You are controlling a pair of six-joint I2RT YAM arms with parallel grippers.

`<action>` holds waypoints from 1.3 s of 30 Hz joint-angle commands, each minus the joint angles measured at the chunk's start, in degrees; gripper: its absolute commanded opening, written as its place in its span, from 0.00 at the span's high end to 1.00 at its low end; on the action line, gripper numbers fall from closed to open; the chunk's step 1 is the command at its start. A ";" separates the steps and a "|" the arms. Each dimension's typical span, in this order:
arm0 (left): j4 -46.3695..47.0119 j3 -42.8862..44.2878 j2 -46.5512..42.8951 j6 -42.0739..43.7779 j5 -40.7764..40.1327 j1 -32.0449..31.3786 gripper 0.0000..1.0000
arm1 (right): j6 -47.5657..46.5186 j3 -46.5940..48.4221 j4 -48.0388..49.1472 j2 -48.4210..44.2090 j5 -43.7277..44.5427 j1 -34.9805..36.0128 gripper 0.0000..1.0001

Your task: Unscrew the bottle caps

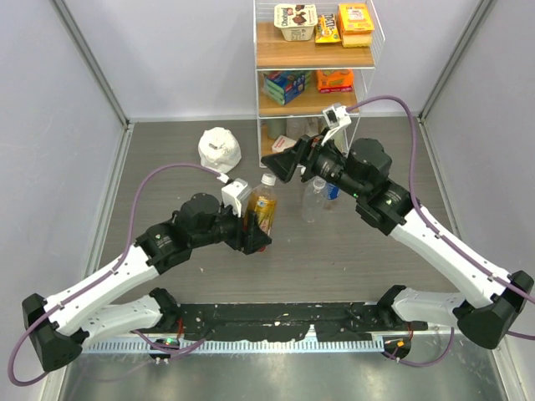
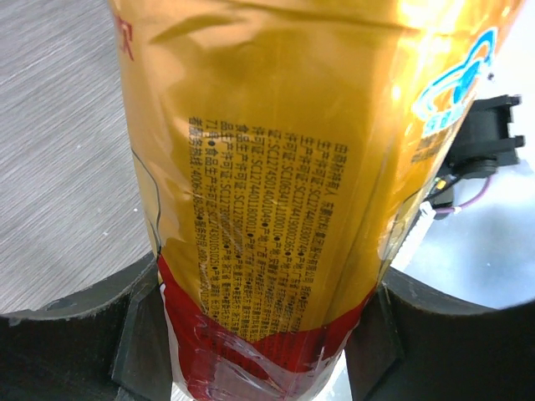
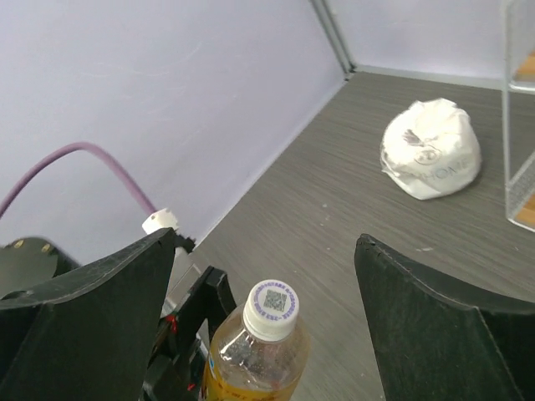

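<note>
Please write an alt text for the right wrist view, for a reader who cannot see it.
The right gripper, its two dark fingers wide open, is aimed at the white cap of an amber bottle; the cap is on the bottle and nothing touches it. Behind, a white lumpy bag lies on the grey table near a pale wall.

Top view: bright, even overhead light, with only faint soft shadows under the arms on the table [image 1: 334, 259]. Sharp, mild wide-angle bend at frame edges. Left wrist: bottle [image 2: 276, 167] very close, glare streaks on the gold label up top, print still readable. Left fingers [image 2: 67, 334] dark and soft, right background blown out. Right wrist: well lit, cap [image 3: 272, 305] and bag [image 3: 430, 150] sharp. Right fingers [image 3: 443, 317] black, little detail.
</note>
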 commanded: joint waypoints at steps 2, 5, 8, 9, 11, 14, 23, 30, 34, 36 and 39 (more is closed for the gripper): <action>-1.58 2.35 2.65 -1.03 -5.29 0.10 0.81 | 2.95 4.23 -7.12 4.10 9.54 1.06 0.08; -1.58 2.62 3.45 -1.47 -6.43 0.10 0.81 | 3.31 5.82 -11.16 5.69 13.51 1.24 0.09; -1.23 2.71 3.80 -2.08 -7.05 0.10 0.81 | 3.13 7.05 -12.75 6.84 13.34 1.24 0.10; -1.14 2.71 4.06 -2.35 -7.31 0.01 0.81 | 3.13 6.88 -12.41 6.92 12.99 1.50 0.11; -1.14 2.79 4.41 -2.44 -7.49 0.10 0.81 | 3.31 6.79 -12.05 7.27 12.20 1.85 0.12; -1.14 2.88 5.12 -2.61 -7.67 0.10 0.82 | 3.31 7.05 -12.66 8.33 11.67 2.47 0.13; -0.61 2.71 5.56 -3.14 -7.49 0.10 0.82 | 3.66 10.03 -15.83 12.02 6.92 3.09 0.31; -0.26 3.06 6.17 -3.14 -6.70 0.10 0.83 | 3.92 10.22 -16.71 12.81 6.22 3.17 0.51; -0.35 3.24 6.35 -3.14 -6.53 0.01 0.84 | 3.92 10.22 -16.45 13.08 4.73 3.26 0.69; -0.43 3.41 6.35 -3.05 -6.61 0.10 0.84 | 4.01 10.22 -16.27 13.17 3.68 3.17 0.81; -0.79 3.67 6.44 -3.14 -6.96 0.10 0.85 | 3.92 10.13 -15.74 13.08 2.18 3.17 0.98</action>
